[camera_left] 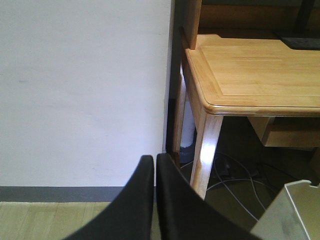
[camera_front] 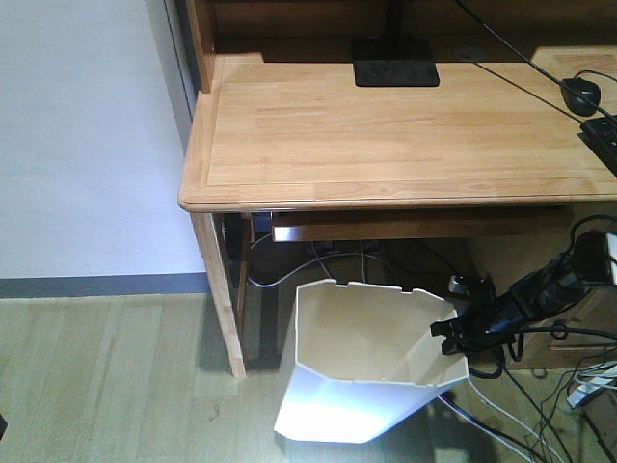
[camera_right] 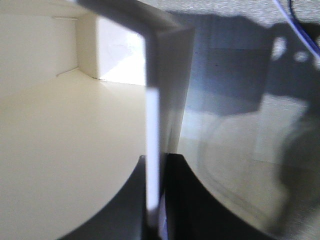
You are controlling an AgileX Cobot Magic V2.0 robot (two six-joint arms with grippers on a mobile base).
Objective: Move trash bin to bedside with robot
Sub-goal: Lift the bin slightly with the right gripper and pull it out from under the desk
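The trash bin (camera_right: 75, 150) is blurred in the right wrist view (and cropped by the left one).

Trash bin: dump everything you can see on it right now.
The trash bin is white, thin-looking plastic with faceted sides tapering to the base and a notched rim. Its inside looks cream, and the part in view is empty. It is held above the wood floor just in front of the desk, tilted rather than upright. The right gripper is clamped on the rim at the side nearest that arm, one finger inside the wall and one outside.
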